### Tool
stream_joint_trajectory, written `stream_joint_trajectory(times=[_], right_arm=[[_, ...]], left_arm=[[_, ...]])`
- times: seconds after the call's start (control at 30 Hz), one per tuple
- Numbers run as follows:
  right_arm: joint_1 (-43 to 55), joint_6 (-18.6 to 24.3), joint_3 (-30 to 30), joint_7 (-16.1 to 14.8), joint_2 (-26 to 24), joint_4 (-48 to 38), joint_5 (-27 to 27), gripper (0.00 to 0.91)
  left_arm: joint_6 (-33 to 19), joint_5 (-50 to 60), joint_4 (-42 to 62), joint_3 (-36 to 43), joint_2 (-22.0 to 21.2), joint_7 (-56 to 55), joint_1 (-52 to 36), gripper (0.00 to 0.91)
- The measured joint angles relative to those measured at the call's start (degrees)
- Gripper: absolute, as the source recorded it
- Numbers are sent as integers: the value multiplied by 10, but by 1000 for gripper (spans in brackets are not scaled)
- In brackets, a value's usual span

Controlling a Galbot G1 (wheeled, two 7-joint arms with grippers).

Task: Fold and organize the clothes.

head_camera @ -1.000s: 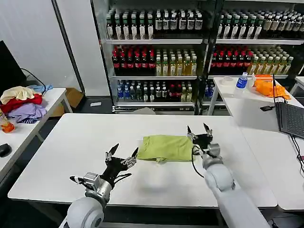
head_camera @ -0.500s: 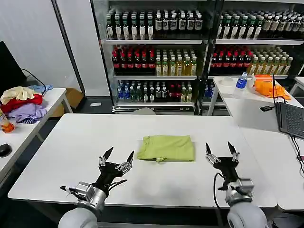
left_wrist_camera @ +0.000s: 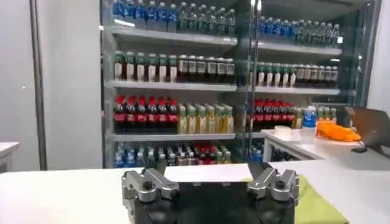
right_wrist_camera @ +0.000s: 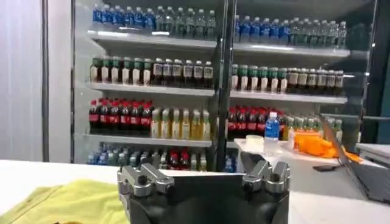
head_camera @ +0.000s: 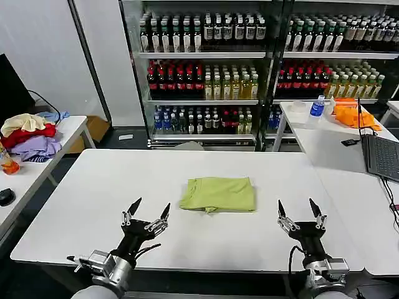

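I am looking down at the white table [head_camera: 93,187], where the T-shirt [head_camera: 218,194] is lying folded into a neat rectangle near the middle, flat and free of both claws. I am holding the left gripper [head_camera: 146,215] well above the near edge, on the shirt's left and well apart from it, its fingers spread wide and carrying nothing. I am holding the right gripper [head_camera: 301,215] at the near edge on the other side, also clear of the cloth, fingers equally splayed and empty. From the left wrist camera I am seeing a green corner of the shirt [left_wrist_camera: 314,204] just past the claw [left_wrist_camera: 210,182], and from the right wrist camera the shirt [right_wrist_camera: 67,201] is spreading beside that claw [right_wrist_camera: 204,176].

I am judging that the folding is done or nearly so, and both arms are parked back from the bundle. If anything remains, it is the tidying: I would be bringing one open claw in low to the shirt's edge, pinching all the layers together so the fold is not slipping apart, and setting it where it belongs.
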Motion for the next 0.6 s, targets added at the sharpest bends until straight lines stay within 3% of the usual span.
stream_joint_trajectory(times=[0.6], right_arm=[[-14,1,0,10,8,28,-29,907]], left_arm=[[4,13,-23,-25,-11,3,37,907]])
